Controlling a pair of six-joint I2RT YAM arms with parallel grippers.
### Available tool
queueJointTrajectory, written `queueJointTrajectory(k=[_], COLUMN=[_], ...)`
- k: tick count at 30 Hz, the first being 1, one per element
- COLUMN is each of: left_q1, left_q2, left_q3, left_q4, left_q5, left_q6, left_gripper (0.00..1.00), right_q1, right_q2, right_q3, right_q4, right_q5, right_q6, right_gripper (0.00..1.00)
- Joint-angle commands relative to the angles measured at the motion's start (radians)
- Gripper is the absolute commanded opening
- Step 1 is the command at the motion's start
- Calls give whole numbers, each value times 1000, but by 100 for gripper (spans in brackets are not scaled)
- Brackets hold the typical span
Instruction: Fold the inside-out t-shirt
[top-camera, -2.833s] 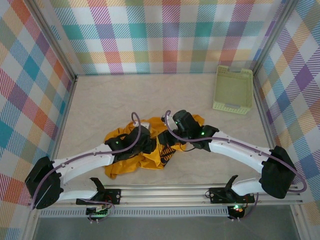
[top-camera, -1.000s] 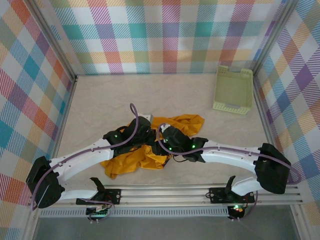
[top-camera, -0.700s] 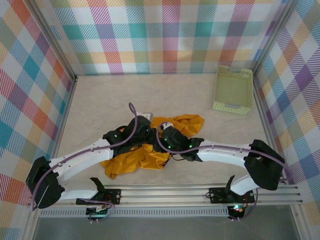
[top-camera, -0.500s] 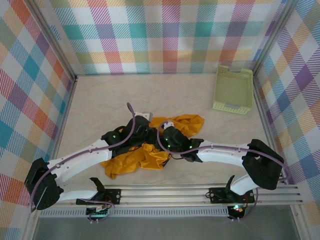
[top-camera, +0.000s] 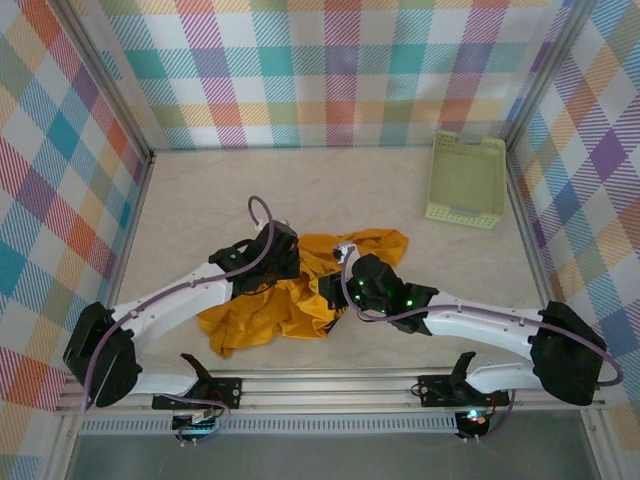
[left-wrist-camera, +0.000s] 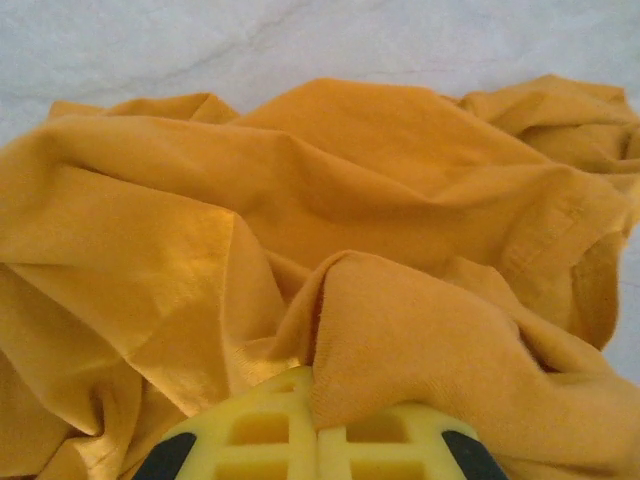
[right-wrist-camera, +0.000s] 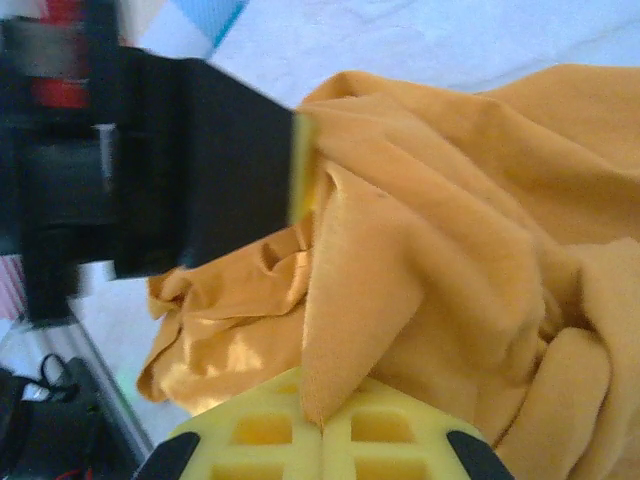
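Left wrist view: the left gripper has its two yellow fingers pressed together on a raised fold of the inside-out t-shirt. The mustard-yellow cloth bunches in soft ridges ahead of the fingers, with the pale table beyond. Right wrist view: the right gripper is likewise clamped, with a narrow fold of the same yellow fabric pinched between its fingers. Just beyond, at upper left, the left gripper's dark body meets the cloth at a yellow finger edge. Top view: both grippers come together over the shirt, which lies crumpled near the front middle of the table, between the two white arms. A pale green basket sits well apart at the far right corner. Pastel plaid walls enclose the table.
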Motion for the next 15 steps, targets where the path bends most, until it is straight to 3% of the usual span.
queueJointTrajectory(k=[1, 4, 8, 15], left_q1=[7, 2, -53, -145], left_q2=[27, 16, -106, -258], left_q3=[48, 46, -37, -183], left_q4=[-70, -87, -37, 120], left_q5=[-41, -27, -5, 120], left_q6=[29, 43, 86, 134], left_gripper=[4, 15, 33, 50], right_q1=[-5, -15, -66, -107], right_q2=[-30, -64, -110, -145], right_q3=[-48, -86, -108, -119], right_q4=[90, 144, 170, 146], right_q5=[-115, -142, -180, -216], right_q6=[-38, -38, -15, -25], right_gripper=[0, 0, 0, 0])
